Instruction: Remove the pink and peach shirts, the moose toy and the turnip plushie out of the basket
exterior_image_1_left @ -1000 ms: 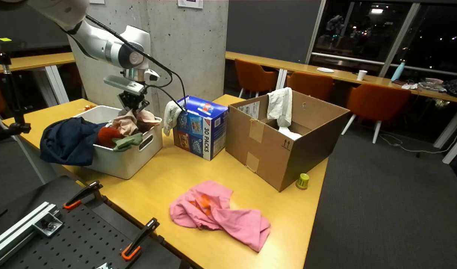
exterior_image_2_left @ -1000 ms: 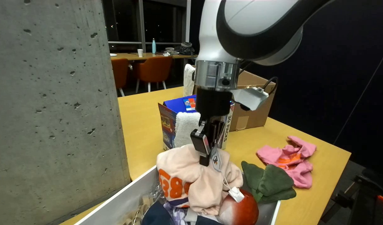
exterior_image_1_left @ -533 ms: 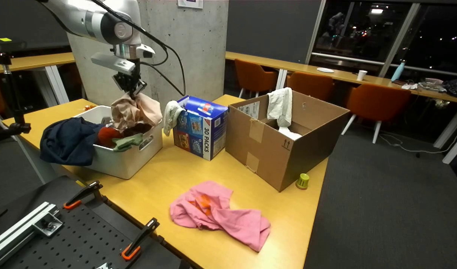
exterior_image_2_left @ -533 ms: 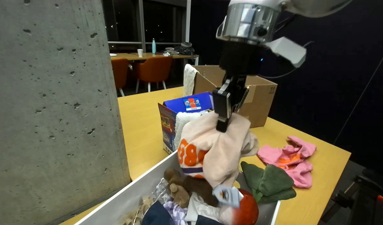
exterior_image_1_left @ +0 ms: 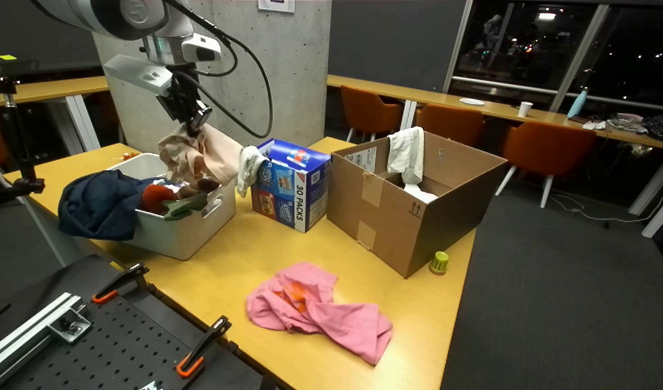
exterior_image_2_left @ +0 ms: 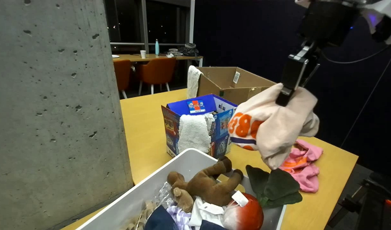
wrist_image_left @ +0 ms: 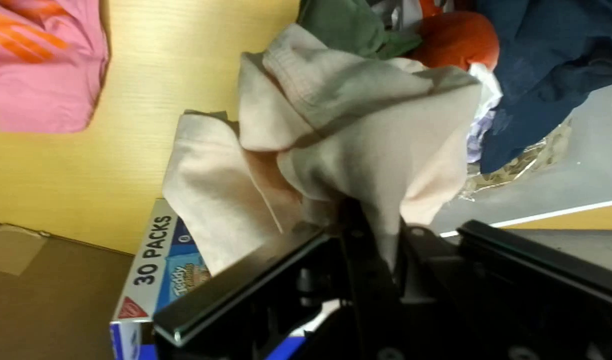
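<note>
The peach shirt (exterior_image_2_left: 275,127) hangs in the air from the gripper (wrist_image_left: 378,230), which has a bunch of its cloth pinched tight between its fingers. The shirt has big orange shapes and a dark stripe on it. It is up over the end of the grey basket (exterior_image_1_left: 163,238) that is near the blue carton (exterior_image_1_left: 291,184). I cannot tell if its lowest fold touches anything.

Inside the basket, the brown moose toy (exterior_image_2_left: 211,188) lies with its legs stuck out. The turnip plushie (exterior_image_2_left: 249,214), red and white, sits right next to it, and its green leaves (exterior_image_2_left: 280,188) flop over the rim. A purple checked cloth (exterior_image_2_left: 180,217), something white (exterior_image_2_left: 201,217) and some shiny wrap (exterior_image_2_left: 163,195) are in there too. A dark blue cloth (exterior_image_1_left: 101,203) spills over the rim.

The pink shirt (exterior_image_1_left: 318,311) lies crumpled on the yellow table (exterior_image_1_left: 245,244), well apart from the basket. The carton has a fluffy white cloth (exterior_image_2_left: 195,134) hanging over its edge. The big brown box (exterior_image_1_left: 385,227) stands just beside the carton, with a whitish cloth (exterior_image_1_left: 409,154) over its rim, and a little yellow-green thing (exterior_image_1_left: 439,261) is near its corner.

Next to the table is a fat grey pillar (exterior_image_2_left: 55,95), and farther back orange chairs (exterior_image_1_left: 548,146) stand at a long desk (exterior_image_1_left: 445,99)
</note>
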Robot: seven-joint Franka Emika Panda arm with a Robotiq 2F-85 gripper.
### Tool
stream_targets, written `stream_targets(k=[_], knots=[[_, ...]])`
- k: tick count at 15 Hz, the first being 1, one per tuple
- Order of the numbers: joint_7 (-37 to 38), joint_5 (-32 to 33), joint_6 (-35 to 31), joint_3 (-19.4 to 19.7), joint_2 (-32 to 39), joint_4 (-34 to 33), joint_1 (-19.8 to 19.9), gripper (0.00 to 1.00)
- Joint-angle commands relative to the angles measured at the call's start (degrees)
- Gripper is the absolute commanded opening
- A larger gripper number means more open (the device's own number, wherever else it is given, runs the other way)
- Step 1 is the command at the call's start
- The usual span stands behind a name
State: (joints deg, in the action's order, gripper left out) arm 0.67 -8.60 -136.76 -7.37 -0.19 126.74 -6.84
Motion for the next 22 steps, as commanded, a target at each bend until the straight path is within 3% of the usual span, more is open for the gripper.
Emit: stream_targets(k=[1, 6, 12, 15, 21, 22], knots=[[-4.7, -3.8, -4.4, 3.6, -5.8, 8.7, 3.1, 0.02], [-8.3, -1.9, -6.5, 9.6, 1.7, 5.7, 8.3, 0.02], [-6.0, 1.4, -4.0, 13.1, 18.7, -10.4, 13.2, 0.02], [-6.3, 1.4, -3.8, 12.5, 27.8, -20.5, 14.6, 0.02], [-11.4, 0.4, -2.7, 7.0, 43.3, -39.6, 15.8, 0.02], [-11.9, 0.5, -2.3, 6.3, 44.7, -41.5, 15.9, 0.27]])
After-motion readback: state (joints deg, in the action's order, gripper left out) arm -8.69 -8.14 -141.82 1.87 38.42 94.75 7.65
